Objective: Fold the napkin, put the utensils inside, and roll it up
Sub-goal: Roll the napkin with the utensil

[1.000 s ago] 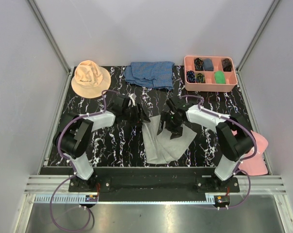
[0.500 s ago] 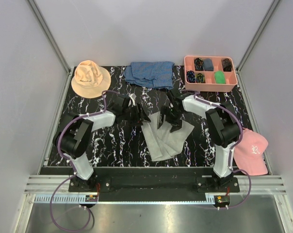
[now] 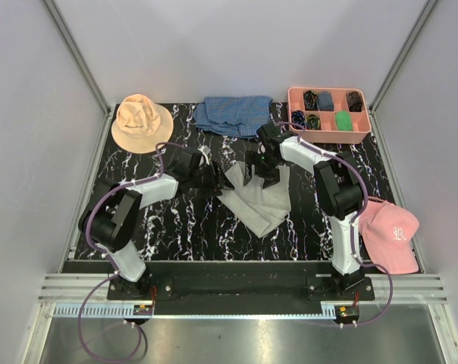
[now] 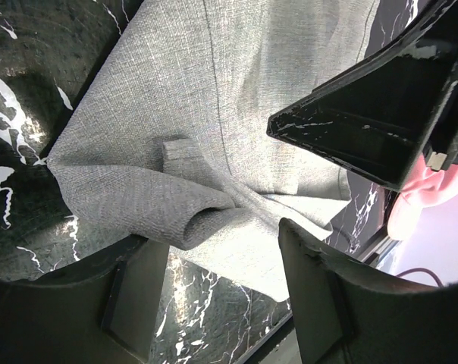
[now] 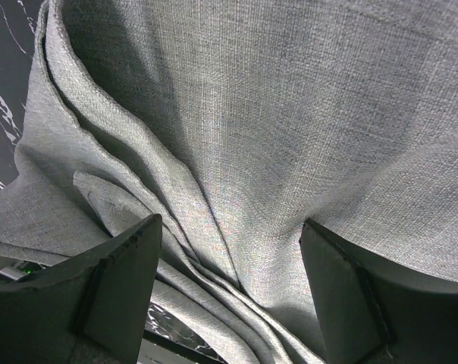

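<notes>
— So what are the grippers doing?

— Left gripper (image 4: 221, 243) is released, jaws set wide over a puckered corner of the napkin (image 3: 265, 203), with nothing pinched between them. Right gripper (image 5: 230, 227) is likewise spread, its fingers (image 5: 115, 296) either side of several stacked folds that fan toward it.

— Why both at one end?

— From overhead they meet at the napkin's far edge: the left at its left corner, the right just beside it, nearer the middle. My reading is that one steadies the cloth while the other sets a fold, though neither has a grasp at this moment.

— Where does the napkin lie?

— Mid-tabletop (image 3: 176, 220), on black marbling between the two arms. It is skewed and already doubled into layers, creased rather than flat.

— And the utensils?

— None show in any view. They may be hidden; I cannot tell. The job looks to be at its folding stage, with loading and rolling not yet done.

— What surrounds it?

— At the back, a checked cloth (image 3: 235, 115) lies near the right gripper, a tray (image 3: 329, 137) sits far right and a hat (image 3: 140, 121) far left. A cap (image 3: 388, 236) sits at the right edge, beside the right arm. None touches the napkin.

— Any risk?

— Soft cloth slumps. The loose layers could slide out of line if pressed from one side only.
</notes>
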